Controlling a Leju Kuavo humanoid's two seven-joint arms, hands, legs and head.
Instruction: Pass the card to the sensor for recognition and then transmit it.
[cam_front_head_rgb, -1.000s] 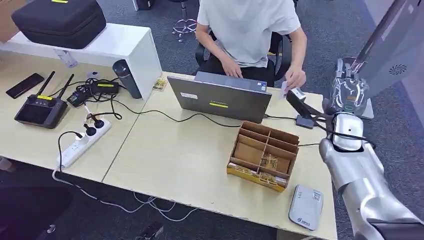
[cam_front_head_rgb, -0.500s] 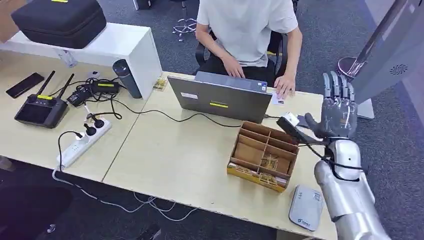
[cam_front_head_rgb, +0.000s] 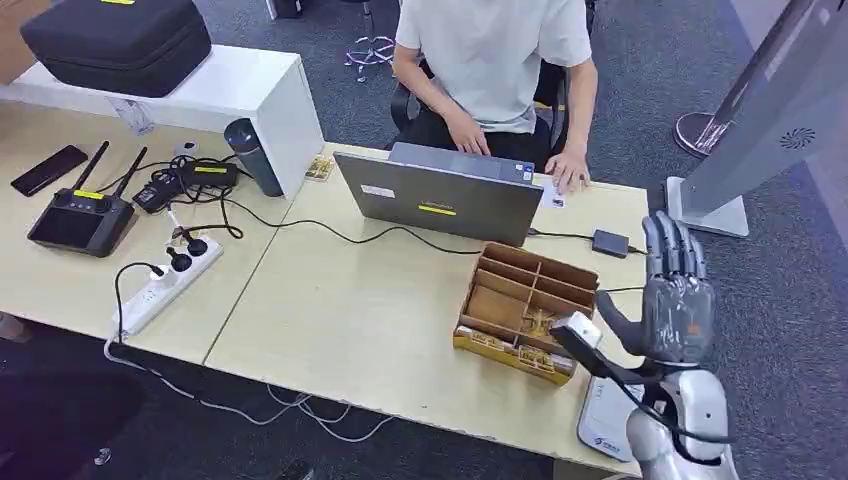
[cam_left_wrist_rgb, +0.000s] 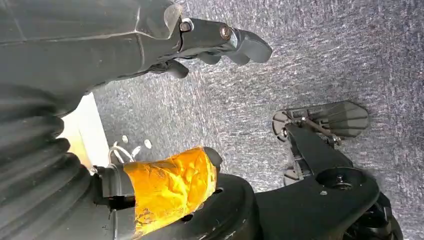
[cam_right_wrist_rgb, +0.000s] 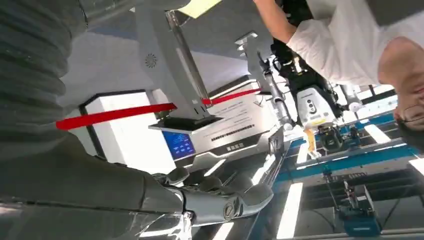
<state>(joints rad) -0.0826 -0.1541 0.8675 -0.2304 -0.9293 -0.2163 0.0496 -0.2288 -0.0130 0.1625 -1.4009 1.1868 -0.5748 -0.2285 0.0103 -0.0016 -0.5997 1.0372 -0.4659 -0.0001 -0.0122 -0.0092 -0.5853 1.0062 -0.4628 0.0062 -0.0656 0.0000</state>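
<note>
The right hand (cam_front_head_rgb: 672, 305) is up in the air at the near right corner of the worktop (cam_front_head_rgb: 370, 320). Its fingers (cam_front_head_rgb: 672, 250) point up and are spread apart, and it holds nothing. The card (cam_front_head_rgb: 553, 198) lies flat on the worktop, far ahead of this hand and a little to its left. A person's hand (cam_front_head_rgb: 568, 172) rests just behind the card, touching or almost touching it. A person in a white shirt (cam_front_head_rgb: 495, 55) sits there, behind a grey laptop (cam_front_head_rgb: 440, 195).

Just below the right hand lies a flat grey card reader (cam_front_head_rgb: 608, 412), near the worktop edge. To the left of the hand, very close, stands a brown wooden box (cam_front_head_rgb: 528, 310) with many small parts. It sits between the hand and the laptop. A small dark adapter (cam_front_head_rgb: 609, 242) lies ahead of the hand, between it and the card. A big grey stand (cam_front_head_rgb: 770, 120) rises to the right, off the worktop.

The left hand (cam_left_wrist_rgb: 200, 37) hangs low over grey carpet (cam_left_wrist_rgb: 310, 65). Its fingers are open, nearly straight, and hold nothing I can see.
</note>
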